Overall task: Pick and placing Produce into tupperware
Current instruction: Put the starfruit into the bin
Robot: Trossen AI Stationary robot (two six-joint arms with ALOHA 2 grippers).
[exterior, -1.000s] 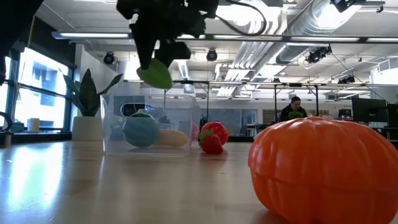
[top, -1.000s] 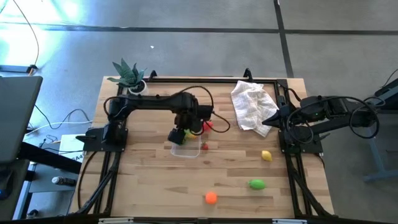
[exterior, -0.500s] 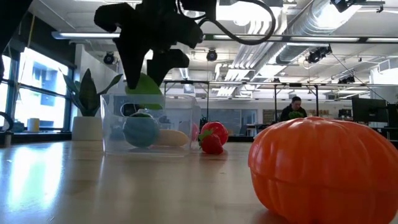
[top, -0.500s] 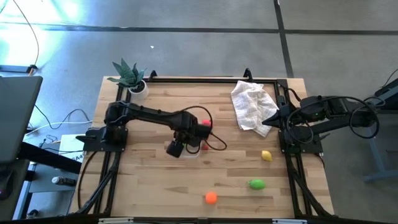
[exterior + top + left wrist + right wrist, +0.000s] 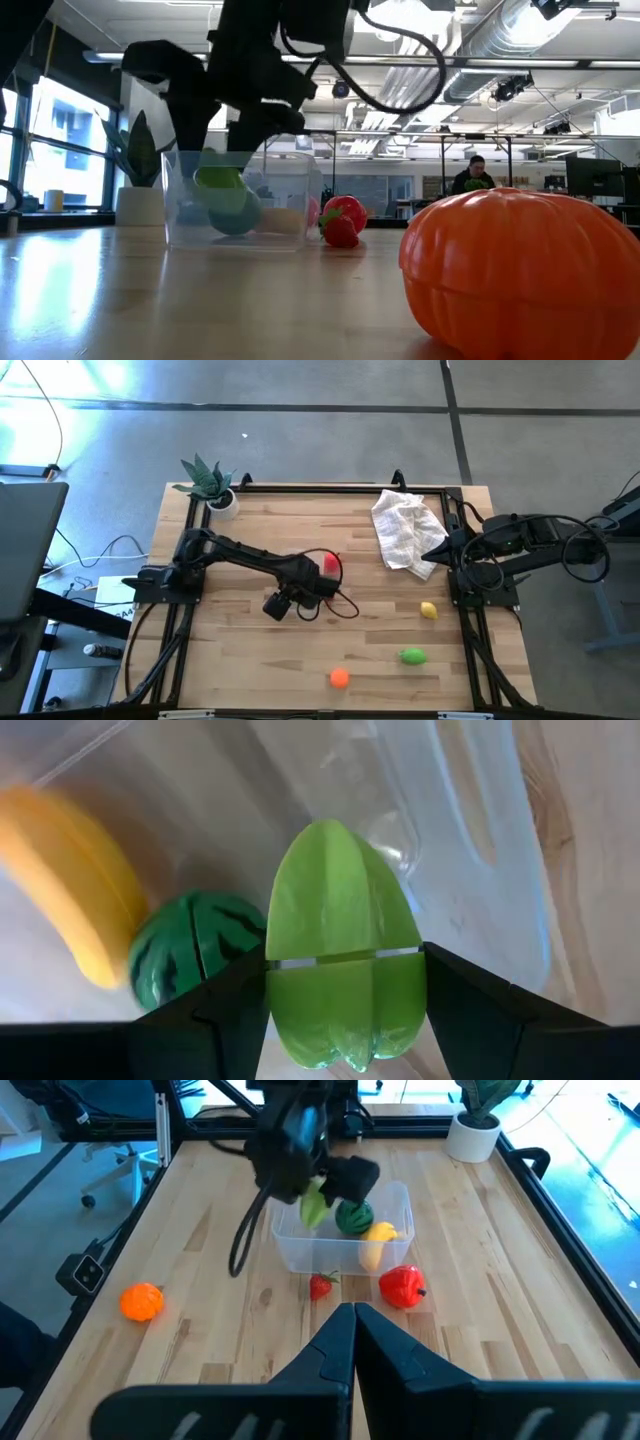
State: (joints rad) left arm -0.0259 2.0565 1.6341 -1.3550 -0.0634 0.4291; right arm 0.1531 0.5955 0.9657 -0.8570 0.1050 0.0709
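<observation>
My left gripper point(image 5: 297, 596) reaches down into the clear tupperware point(image 5: 290, 200) and is shut on a light green ribbed piece point(image 5: 340, 980). In the low view the green piece point(image 5: 218, 180) sits below the tub's rim. A striped watermelon point(image 5: 185, 945) and a yellow banana point(image 5: 75, 890) lie on the tub's floor. Two red pieces point(image 5: 344, 215) rest on the table beside the tub. A lemon point(image 5: 429, 610), a second green piece point(image 5: 412, 655) and an orange one point(image 5: 340, 678) lie on the table's near right part. My right gripper point(image 5: 354, 1320) waits shut at the right edge. My left gripper pinches the light green piece across its wide middle point(image 5: 340, 960), with one finger point(image 5: 235, 1010) on each side. The fingers come from above, slanting down into the tub. The piece is held inside the tub just above the watermelon; whether it touches it, I cannot tell.
A crumpled white cloth point(image 5: 405, 530) lies at the far right and a potted plant point(image 5: 207, 482) stands at the far left corner. A dark cable point(image 5: 345, 605) loops off the left wrist beside the tub. The orange piece point(image 5: 520, 265) looms close to the low camera.
My left gripper has moved toward the near edge and down, staying shut on the light green piece. The piece was above the tub's rim a second ago and now sits inside the tub, close over the watermelon.
</observation>
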